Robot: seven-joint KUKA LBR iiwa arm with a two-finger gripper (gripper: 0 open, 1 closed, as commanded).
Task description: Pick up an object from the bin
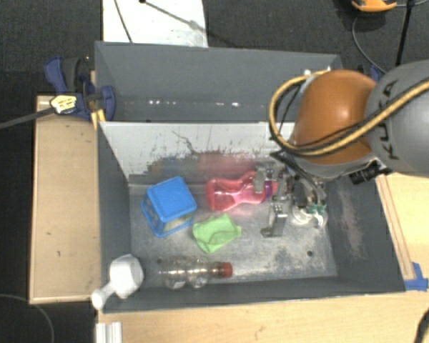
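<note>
Pink bottle (232,193), lying on its side mid-bin against the back of the floor, is the thing nearest your end effector (284,224), so treat it as the likely pick. The end effector is low in the bin (200,77), right at the bottle's right end, where a purple part shows; it looks around that end, not beside it. You cannot tell from this view whether it is wide or narrow, and nothing shows as held. Further left, a green crumpled piece (216,233) lies just below the bottle and a blue box (170,204) beside it. Along the front edge are a clear bottle with a red cap (193,271) and a white nozzle-like thing (125,276). By my reading you are at the approach: grasp and lift are both left to do.
</note>
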